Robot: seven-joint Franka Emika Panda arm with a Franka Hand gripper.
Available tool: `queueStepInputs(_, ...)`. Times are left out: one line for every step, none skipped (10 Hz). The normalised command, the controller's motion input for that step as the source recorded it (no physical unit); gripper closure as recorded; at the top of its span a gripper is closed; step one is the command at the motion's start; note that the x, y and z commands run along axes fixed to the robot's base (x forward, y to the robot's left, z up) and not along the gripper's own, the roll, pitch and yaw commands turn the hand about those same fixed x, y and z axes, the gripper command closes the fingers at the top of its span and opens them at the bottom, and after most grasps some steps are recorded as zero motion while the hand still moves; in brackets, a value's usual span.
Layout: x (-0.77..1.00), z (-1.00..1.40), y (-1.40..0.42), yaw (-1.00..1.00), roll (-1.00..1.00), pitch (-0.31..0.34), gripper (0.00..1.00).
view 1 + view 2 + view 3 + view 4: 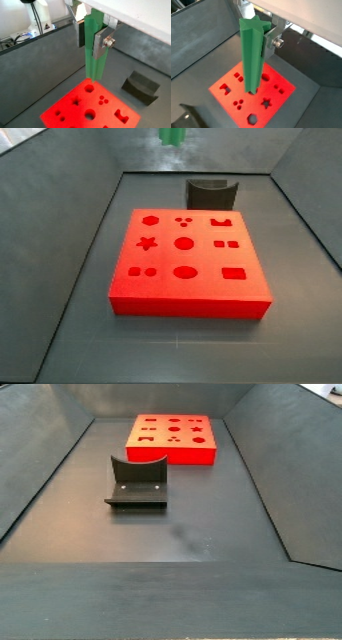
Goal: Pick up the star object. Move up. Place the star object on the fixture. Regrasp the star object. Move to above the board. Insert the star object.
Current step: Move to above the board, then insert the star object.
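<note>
My gripper (91, 42) is shut on the star object (95, 60), a slim bright green ridged prism that hangs upright, high over the board (87, 107). In a wrist view its star-shaped top (251, 25) shows, with one silver finger (270, 42) pressed on its side. The lower end hangs over the red board (271, 97), well clear of it. In a side view only the green tip (171, 136) shows at the top edge. The board's star cutout (148, 243) is open. The gripper is out of the side view that looks past the fixture.
The dark fixture (211, 193) stands on the grey floor just behind the board (187, 278); it also shows in the other views (136, 482) (140, 86). Sloping grey walls enclose the bin. The board (174, 439) lies at the far end there.
</note>
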Motion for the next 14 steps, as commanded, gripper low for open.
queueStepInputs(-0.07,0.00,0.00,-0.02,-0.34,-0.063,1.00)
queueStepInputs(-0.05,0.00,0.01,-0.01,-0.21,-0.040,1.00)
queueStepInputs(0.00,-0.01,-0.04,0.00,0.00,-0.014,1.00)
queueStepInputs(0.00,0.00,0.00,0.00,0.01,0.000,1.00)
queueStepInputs(-0.11,-0.43,0.00,-0.22,0.00,-0.043,1.00)
queueStepInputs(-0.22,-0.58,0.07,-0.61,-0.10,-0.104,1.00)
queueStepInputs(-0.11,-0.59,0.00,-0.89,-0.09,-0.127,1.00)
queueStepInputs(-0.12,-0.59,0.00,-0.87,-0.04,-0.130,1.00)
queueStepInputs(-0.05,-0.06,0.00,-0.26,0.00,-0.151,1.00)
queueStepInputs(0.00,0.00,0.00,0.00,0.00,0.027,1.00)
queueStepInputs(0.00,-0.01,0.00,0.00,0.01,0.000,1.00)
queueStepInputs(-0.07,-0.16,-0.04,0.00,0.02,-0.107,1.00)
queueStepInputs(-0.47,-0.52,0.05,0.05,-0.15,-0.191,1.00)
queueStepInputs(-0.63,-0.72,0.05,0.17,-0.08,-0.159,1.00)
